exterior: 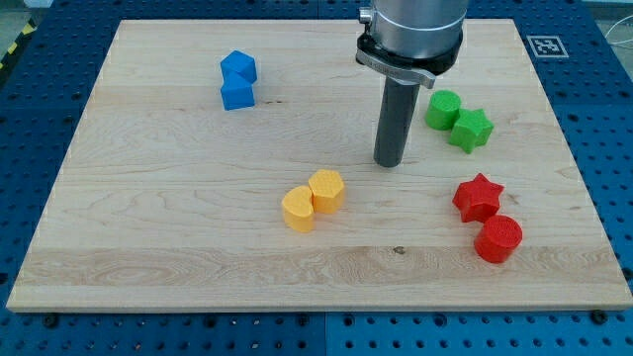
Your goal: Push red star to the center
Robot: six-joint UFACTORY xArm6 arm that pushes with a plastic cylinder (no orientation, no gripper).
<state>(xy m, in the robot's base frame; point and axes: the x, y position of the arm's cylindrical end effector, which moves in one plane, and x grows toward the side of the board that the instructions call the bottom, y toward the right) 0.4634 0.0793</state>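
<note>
Board [178, 247]: pale wood, fills most of the view, lies on a blue perforated bench. Arm [410, 30]: grey housing at the view's top, right of middle, carrying a dark rod straight down. My tip [389, 164]: rests on bare wood a little right of the board's middle; no jaws fitted, a plain rod end, holding nothing and touching no block. Green pair: cylinder [443, 108] and star [471, 129], touching, near the rod on its right, toward the view's top. Blue pair: two blocks [238, 67] and [237, 94], shapes unclear, touching, well apart at the view's top left. Yellow pair: hexagonal block [326, 189] and a rounder block [298, 209], touching, below and left of my tip. Red cylinder [498, 238]: lower right, touching the red star from below. Red star [479, 197]: task item, right of my tip and slightly lower, well off centre, apart from my tip. Step, as judged: approach, push not yet begun. Next move, as judged: my tip sits on the star's centre side, so it must go round to the star's far right face, passing between the green and red pairs or below the cylinder, then push left and slightly up. Caution: clipping the red cylinder would drag it along.
</note>
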